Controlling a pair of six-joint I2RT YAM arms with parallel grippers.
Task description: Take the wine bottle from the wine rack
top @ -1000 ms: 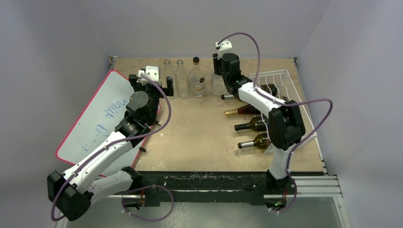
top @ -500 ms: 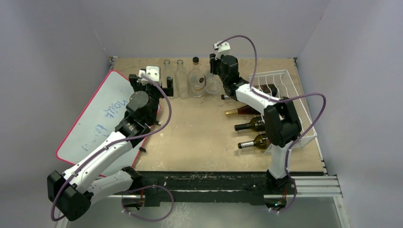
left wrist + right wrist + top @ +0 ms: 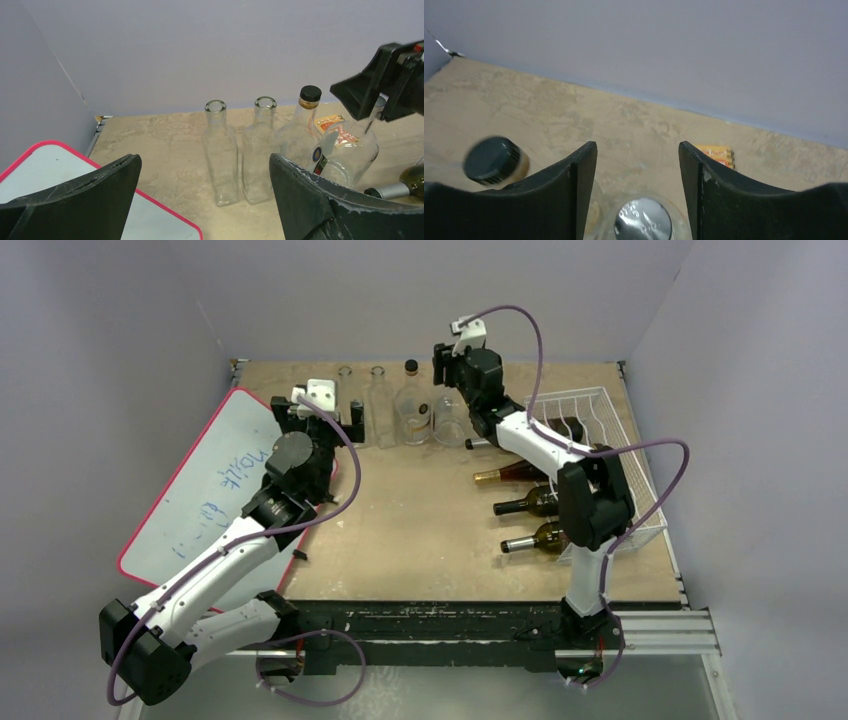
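The white wire wine rack (image 3: 612,412) stands at the right, with several dark wine bottles (image 3: 528,503) lying in it, necks pointing left. A clear round bottle (image 3: 451,420) with a silver cap (image 3: 644,225) stands upright on the table beside a black-capped bottle (image 3: 412,400). My right gripper (image 3: 447,365) hovers just above that silver cap. In the right wrist view its fingers (image 3: 584,170) stand apart on either side of the cap without touching it. My left gripper (image 3: 328,416) is wide open and holds nothing. It sits high, facing two clear square bottles (image 3: 220,150).
A red-edged whiteboard (image 3: 215,480) lies at the left, under the left arm. Four upright clear bottles line the back of the table near the rear wall (image 3: 200,45). A small orange packet (image 3: 716,152) lies behind them. A green bottle's neck (image 3: 400,187) points in from the right.
The right gripper has opened, letting go of the clear bottle's neck, and lifted slightly up and left. The bottle now stands free. The left arm has not moved.
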